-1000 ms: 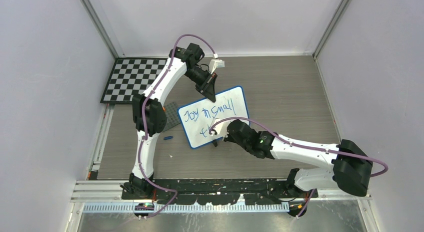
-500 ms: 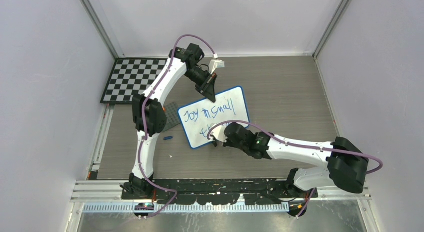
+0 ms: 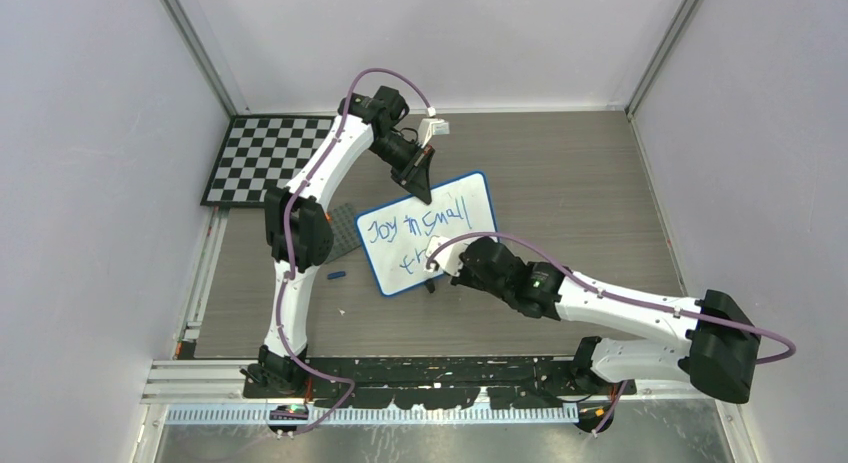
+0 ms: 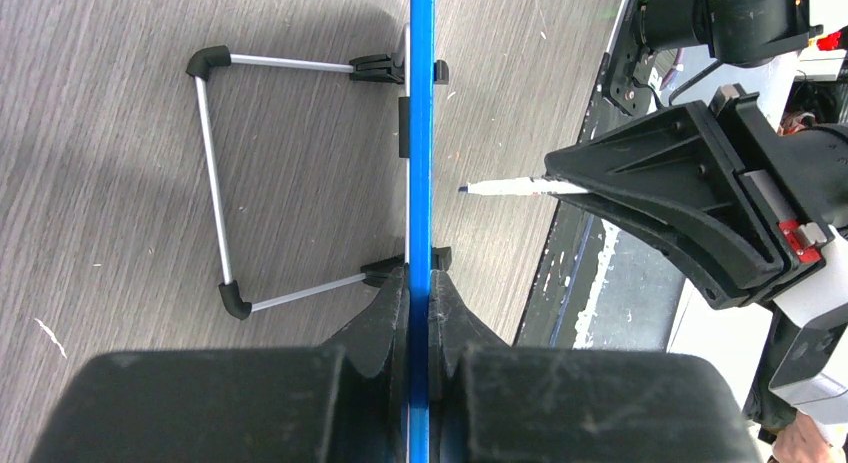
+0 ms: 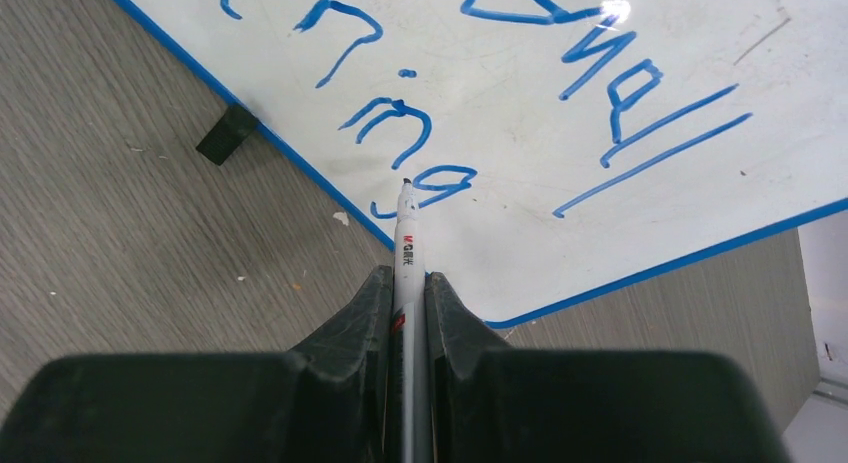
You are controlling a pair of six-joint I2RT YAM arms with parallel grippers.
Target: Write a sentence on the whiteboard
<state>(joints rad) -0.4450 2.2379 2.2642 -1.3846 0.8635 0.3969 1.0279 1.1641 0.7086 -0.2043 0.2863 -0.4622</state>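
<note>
- Blue-framed white rectangular whiteboard (image 3: 472, 235) stands tilted at mid-table on the grey wood-grain tabletop (image 3: 580, 183).
- Left gripper (image 4: 418, 301): jaws closed narrow on the board's far frame edge.
- Right gripper (image 5: 408, 279): jaws clamp a white marker pen (image 5: 406, 238).
- Marker tip sits at the last letter of the blue handwritten sentence (image 5: 400, 118), near line; contact cannot be confirmed.

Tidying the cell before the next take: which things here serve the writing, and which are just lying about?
In use: whiteboard, sentence, marker, left gripper, right gripper.
Lying about: checkerboard, grey studded plate, small blue piece.
</note>
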